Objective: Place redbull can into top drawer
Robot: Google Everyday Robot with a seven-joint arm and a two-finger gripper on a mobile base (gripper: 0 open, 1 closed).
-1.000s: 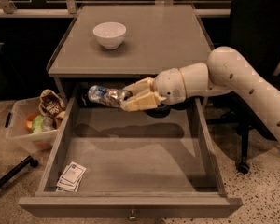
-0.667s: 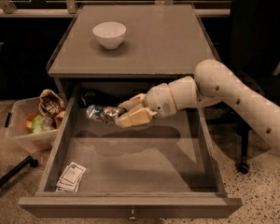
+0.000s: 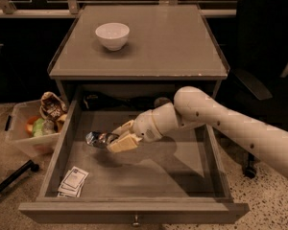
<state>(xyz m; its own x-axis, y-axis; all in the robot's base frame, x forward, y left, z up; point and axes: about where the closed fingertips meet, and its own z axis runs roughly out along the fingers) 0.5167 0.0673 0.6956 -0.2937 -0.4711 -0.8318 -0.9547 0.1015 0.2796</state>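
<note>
Silver redbull can (image 3: 98,138) clenched in my pincer (image 3: 119,137), low over the top drawer (image 3: 134,176); next, lower and release.

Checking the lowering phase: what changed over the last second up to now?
The gripper, shut on the redbull can, came down from the back edge into the top drawer, toward its front and a little left. The can is still gripped, not released. Unchanged: the white bowl on the cabinet top, the cards in the drawer's front-left corner, and the clear bin on the floor.
</note>
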